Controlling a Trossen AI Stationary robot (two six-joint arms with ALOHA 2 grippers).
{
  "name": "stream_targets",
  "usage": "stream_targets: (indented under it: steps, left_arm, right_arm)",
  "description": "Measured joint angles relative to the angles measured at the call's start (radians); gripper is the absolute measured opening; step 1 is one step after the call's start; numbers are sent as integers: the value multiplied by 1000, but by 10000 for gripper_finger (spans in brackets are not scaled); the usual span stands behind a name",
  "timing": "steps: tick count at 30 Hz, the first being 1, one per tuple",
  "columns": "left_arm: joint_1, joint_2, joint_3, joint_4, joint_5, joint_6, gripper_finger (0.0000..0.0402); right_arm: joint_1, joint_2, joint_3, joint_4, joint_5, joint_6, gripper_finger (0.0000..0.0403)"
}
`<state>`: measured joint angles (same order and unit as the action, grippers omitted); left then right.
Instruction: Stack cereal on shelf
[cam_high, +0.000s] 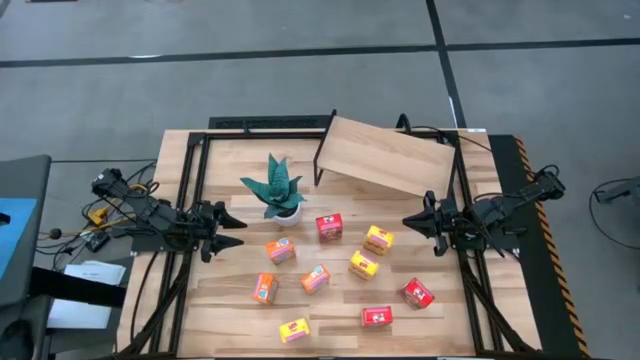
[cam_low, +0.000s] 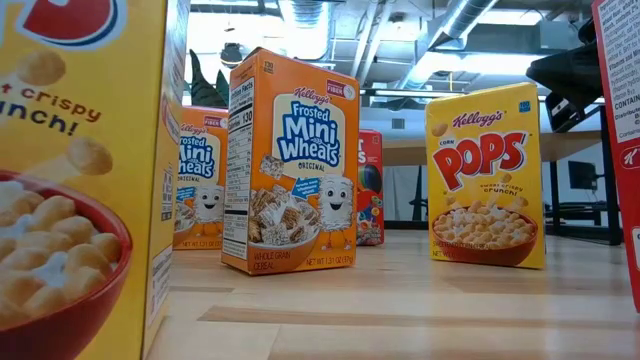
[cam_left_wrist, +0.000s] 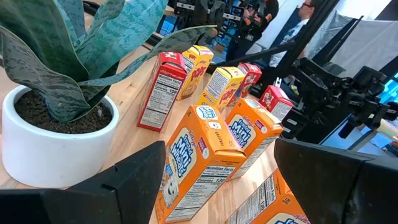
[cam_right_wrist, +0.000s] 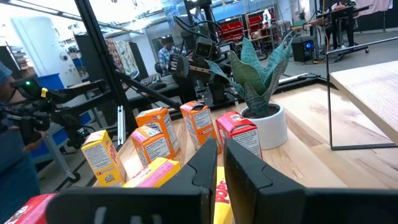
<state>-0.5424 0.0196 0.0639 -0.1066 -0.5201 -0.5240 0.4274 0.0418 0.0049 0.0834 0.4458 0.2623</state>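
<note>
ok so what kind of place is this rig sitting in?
Most likely a robotics lab or workshop, not a shop or home. The low view shows an open ceiling with bare ducts, the right wrist view shows red parts bins on racks, and people work at benches behind the slatted table.

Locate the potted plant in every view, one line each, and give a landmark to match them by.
High view: plant left of centre, in front of the shelf.
Low view: only dark leaves behind the orange boxes.
Left wrist view: plant close, filling the left side.
Right wrist view: plant right of centre.
Shared landmark: the red box beside the pot.
</note>
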Motion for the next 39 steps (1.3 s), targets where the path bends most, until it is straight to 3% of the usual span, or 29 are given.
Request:
stream_targets:
  steps: [5, 14, 19, 31, 35, 39]
  left_arm:
    - [0, 0, 0, 1, -72, -7, 293]
    - [1, 0, -3, 21, -169, -328, 293]
    - [1, 0, -2, 11, -275, -380, 293]
    - [1, 0, -2, 11, -408, -436, 293]
    - [1, 0, -2, 11, -500, -509, 293]
    - [1, 0, -2, 11, -523, -519, 293]
  right_arm:
    - [0, 0, 0, 0, 0, 0, 56]
    - [-5, 0, 0, 1, 16, -85, 56]
    - [-5, 0, 0, 2, 33, -86, 56]
    - [-5, 0, 0, 18, 31, 204, 56]
    - [-5, 0, 0, 19, 31, 204, 56]
    - [-5, 0, 0, 20, 31, 203, 56]
